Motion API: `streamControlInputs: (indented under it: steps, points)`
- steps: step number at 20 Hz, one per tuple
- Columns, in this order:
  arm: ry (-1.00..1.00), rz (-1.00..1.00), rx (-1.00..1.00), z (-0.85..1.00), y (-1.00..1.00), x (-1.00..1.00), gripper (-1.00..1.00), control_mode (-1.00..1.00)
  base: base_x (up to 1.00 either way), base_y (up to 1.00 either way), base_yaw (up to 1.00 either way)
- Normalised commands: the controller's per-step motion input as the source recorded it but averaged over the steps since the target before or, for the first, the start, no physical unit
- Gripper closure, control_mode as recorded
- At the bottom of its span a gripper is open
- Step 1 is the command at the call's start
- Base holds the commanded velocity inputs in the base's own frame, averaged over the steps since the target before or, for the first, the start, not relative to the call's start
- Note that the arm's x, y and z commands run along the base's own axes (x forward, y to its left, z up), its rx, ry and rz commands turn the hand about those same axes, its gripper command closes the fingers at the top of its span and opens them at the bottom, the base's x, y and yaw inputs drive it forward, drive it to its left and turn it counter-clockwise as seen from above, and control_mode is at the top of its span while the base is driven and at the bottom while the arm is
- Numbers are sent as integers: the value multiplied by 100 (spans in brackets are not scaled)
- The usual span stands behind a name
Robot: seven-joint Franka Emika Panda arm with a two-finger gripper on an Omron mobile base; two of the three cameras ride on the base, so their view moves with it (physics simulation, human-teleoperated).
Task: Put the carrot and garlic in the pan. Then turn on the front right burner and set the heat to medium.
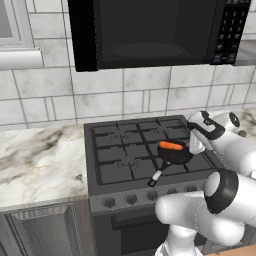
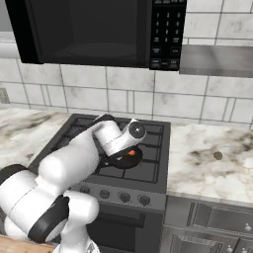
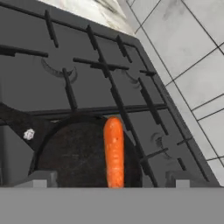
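The black pan (image 1: 176,156) sits on the stove's front right grate, its thin handle pointing toward the front edge. It covers the front right burner. The orange carrot (image 1: 171,146) lies across the pan's far side, also seen as the carrot (image 3: 113,148) inside the pan (image 3: 74,153). My gripper (image 3: 111,181) hovers just above the carrot, open, with its fingertips (image 3: 41,178) far apart and nothing between them. From the right I see the carrot (image 2: 131,153) in the pan (image 2: 121,160) under my hand. The small tan garlic (image 2: 217,155) rests on the marble counter right of the stove.
A row of knobs (image 1: 131,198) runs along the stove's front panel. A black microwave (image 1: 150,32) hangs over the stove. Marble counter (image 1: 40,155) lies to the left and counter (image 2: 207,148) to the right, with a tiled wall behind.
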Motion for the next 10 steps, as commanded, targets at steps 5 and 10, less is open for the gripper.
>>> streamControlInputs:
  steps: [5,10]
  points:
    - [-2,-14,0,43,-28,-44,-100,-100,0,0,0]
    - [10,-30,1,22,-50,-29,-100,-100,0,0,0]
